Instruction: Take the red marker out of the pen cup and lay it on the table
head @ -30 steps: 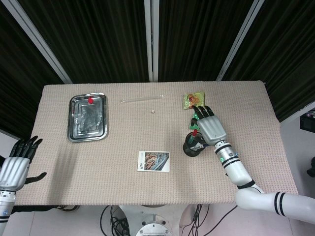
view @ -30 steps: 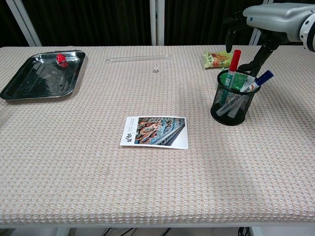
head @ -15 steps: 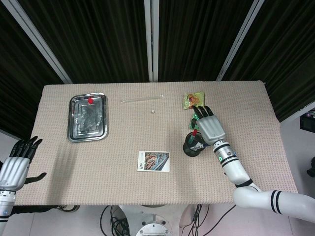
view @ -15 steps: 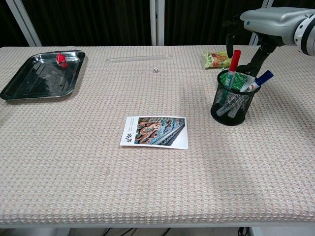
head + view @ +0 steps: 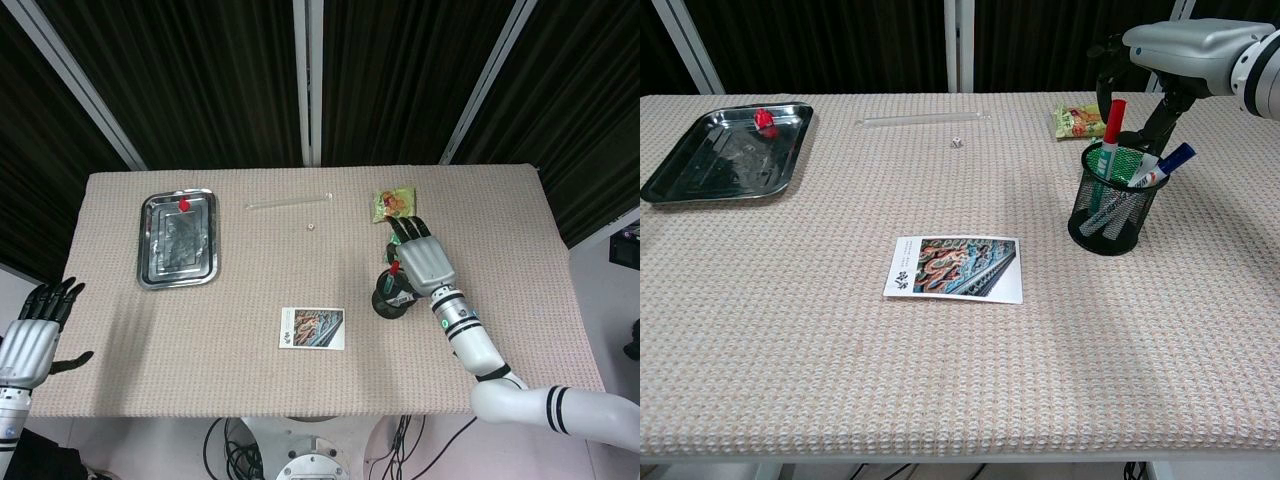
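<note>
A black mesh pen cup (image 5: 1112, 215) stands right of the table's middle, also seen from above as the pen cup (image 5: 391, 299). The red marker (image 5: 1111, 128) stands upright in it, its red cap (image 5: 395, 268) poking out beside a blue marker (image 5: 1170, 163) and green-banded pens. My right hand (image 5: 1188, 44) hovers just above the cup. Its dark fingers (image 5: 1163, 108) hang down behind the red cap, without gripping it. From above, the right hand (image 5: 422, 258) covers the cup's far side. My left hand (image 5: 35, 335) is spread, holding nothing, off the table's near left corner.
A steel tray (image 5: 700, 165) with a small red object (image 5: 764, 118) sits at the far left. A photo card (image 5: 958, 268) lies in the middle. A snack packet (image 5: 1078, 121), a clear ruler (image 5: 923, 119) and a small white die (image 5: 957, 144) lie along the back.
My right hand has drifted a little to the left, its fingers still behind the red marker's cap. The left hand has barely moved.
</note>
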`<state>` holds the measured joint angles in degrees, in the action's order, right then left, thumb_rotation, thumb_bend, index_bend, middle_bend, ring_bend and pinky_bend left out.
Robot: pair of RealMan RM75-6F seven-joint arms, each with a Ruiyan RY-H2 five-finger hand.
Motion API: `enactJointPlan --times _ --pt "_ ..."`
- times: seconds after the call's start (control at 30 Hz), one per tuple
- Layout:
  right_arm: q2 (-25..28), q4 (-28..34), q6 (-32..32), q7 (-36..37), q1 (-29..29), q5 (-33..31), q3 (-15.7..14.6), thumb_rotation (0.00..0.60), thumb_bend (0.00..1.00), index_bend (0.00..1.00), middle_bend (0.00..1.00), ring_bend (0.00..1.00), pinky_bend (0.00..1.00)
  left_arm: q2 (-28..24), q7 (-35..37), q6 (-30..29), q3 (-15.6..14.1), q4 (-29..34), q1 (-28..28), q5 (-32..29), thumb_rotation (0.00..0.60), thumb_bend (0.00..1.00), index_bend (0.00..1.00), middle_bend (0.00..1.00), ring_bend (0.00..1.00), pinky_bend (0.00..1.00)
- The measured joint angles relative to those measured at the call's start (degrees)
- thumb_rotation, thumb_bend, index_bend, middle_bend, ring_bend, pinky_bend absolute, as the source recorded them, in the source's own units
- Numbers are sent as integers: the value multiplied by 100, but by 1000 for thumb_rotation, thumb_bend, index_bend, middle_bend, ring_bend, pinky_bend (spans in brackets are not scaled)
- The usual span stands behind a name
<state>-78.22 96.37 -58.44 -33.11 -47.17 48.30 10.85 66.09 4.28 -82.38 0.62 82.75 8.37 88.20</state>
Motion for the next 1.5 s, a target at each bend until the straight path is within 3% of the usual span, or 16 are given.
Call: enactJointPlan --times 0.5,1.03,1.5 --pt "87 101 -168 167 57 184 8 600 317 617 42 0 0 -18 -8 33 0 27 7 -16 600 98 39 0 0 19" --pt "960 918 -600 576 372 545 256 600 327 647 51 0 0 -52 -77 45 -28 130 7 19 600 98 39 0 0 20" --pt "1503 643 -756 1211 875 584 281 600 327 678 61 0 0 -21 -123 174 -21 127 73 -12 600 98 39 0 0 19"
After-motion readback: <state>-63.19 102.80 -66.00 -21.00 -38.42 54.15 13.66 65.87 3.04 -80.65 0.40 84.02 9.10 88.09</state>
